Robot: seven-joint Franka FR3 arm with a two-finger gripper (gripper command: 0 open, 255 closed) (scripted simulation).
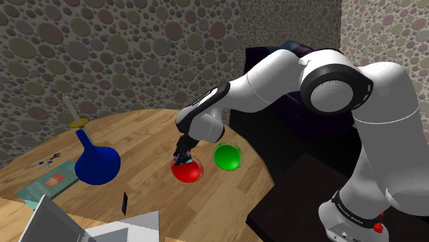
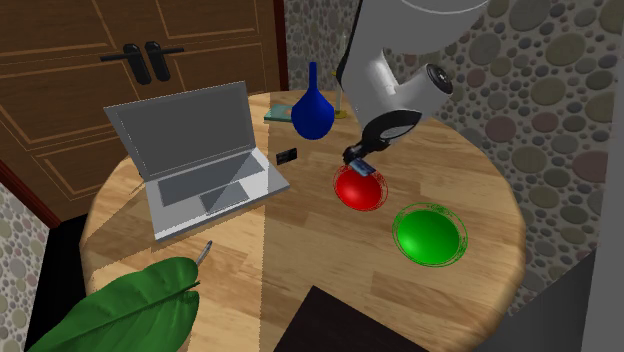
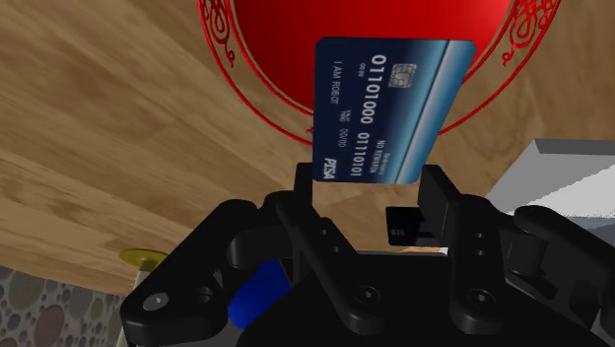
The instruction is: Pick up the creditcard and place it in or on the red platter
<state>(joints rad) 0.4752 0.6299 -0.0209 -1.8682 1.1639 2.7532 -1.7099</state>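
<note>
Between pebbled walls (image 1: 137, 48), a wooden table (image 1: 213, 203) bears the red platter (image 1: 188, 172).

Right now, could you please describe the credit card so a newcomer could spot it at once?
On the round wooden table, find the red platter next to a green platter. Just above the red one, the black hand clasps the credit card: a dark blue rectangle with white digits and a chip, the only thing held off the table.

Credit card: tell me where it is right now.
The credit card is clasped in the gripper over the red platter, near the middle of the table in the second exterior view, with the green platter to that view's right.
</note>
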